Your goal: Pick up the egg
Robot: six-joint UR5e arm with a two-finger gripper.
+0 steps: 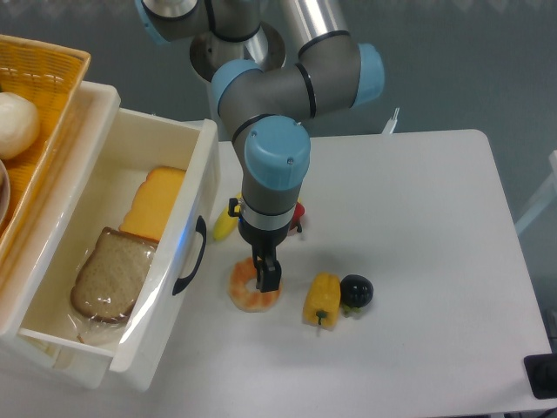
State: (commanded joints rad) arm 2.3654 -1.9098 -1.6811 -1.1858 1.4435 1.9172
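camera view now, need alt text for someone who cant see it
A robot arm reaches down over a white table, its pincer just above an orange ring-shaped bagel. A yellow pepper and a dark round fruit lie to the right; a banana shows behind the arm. At left, an open white drawer holds bread and cheese.

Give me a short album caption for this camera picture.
Robot claw hovers over the orange bread ring, beside a yellow pepper.
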